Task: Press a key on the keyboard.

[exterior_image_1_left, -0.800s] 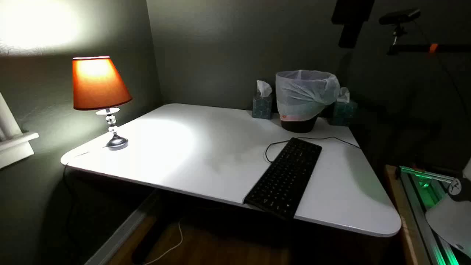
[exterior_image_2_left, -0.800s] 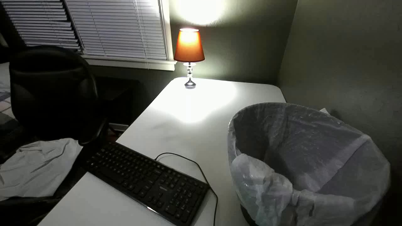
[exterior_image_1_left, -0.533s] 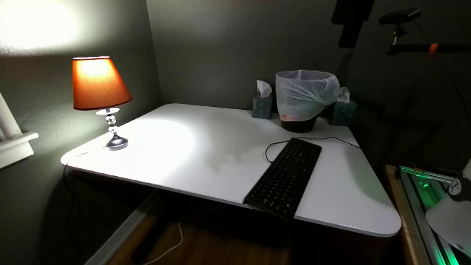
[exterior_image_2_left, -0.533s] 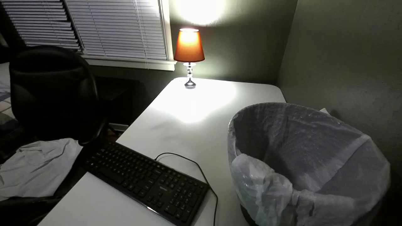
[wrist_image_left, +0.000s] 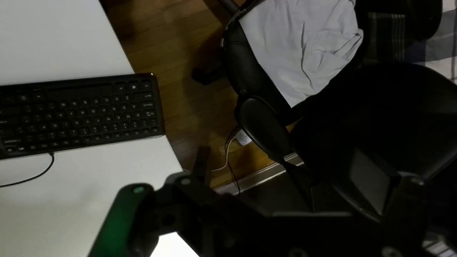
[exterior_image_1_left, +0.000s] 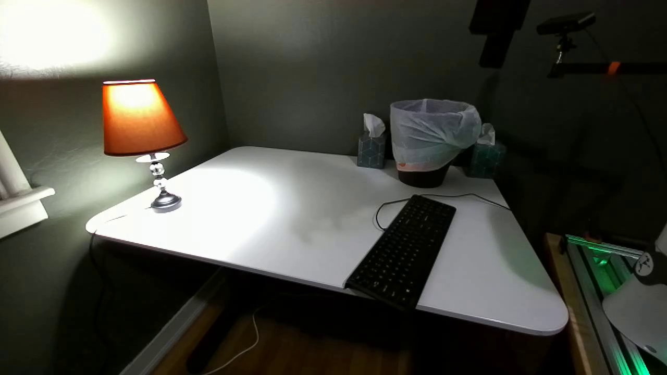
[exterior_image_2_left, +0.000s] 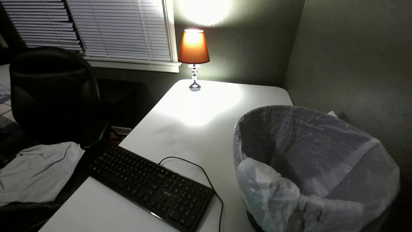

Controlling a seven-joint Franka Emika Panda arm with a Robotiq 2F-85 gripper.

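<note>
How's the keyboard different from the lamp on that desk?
The keyboard lies flat; the lamp stands upright. The keyboard is black; the lamp is lit, with an orange shade. One corner of the keyboard juts past the edge of the white desk; the lamp's base sits fully on top. Both rest on the desk.

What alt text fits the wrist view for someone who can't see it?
A black keyboard lies on a white desk, one corner jutting past the edge. The robot's dark, open hand shows along the bottom; beyond the desk, pale cloth lies on a black chair, with wooden flooring below.
</note>
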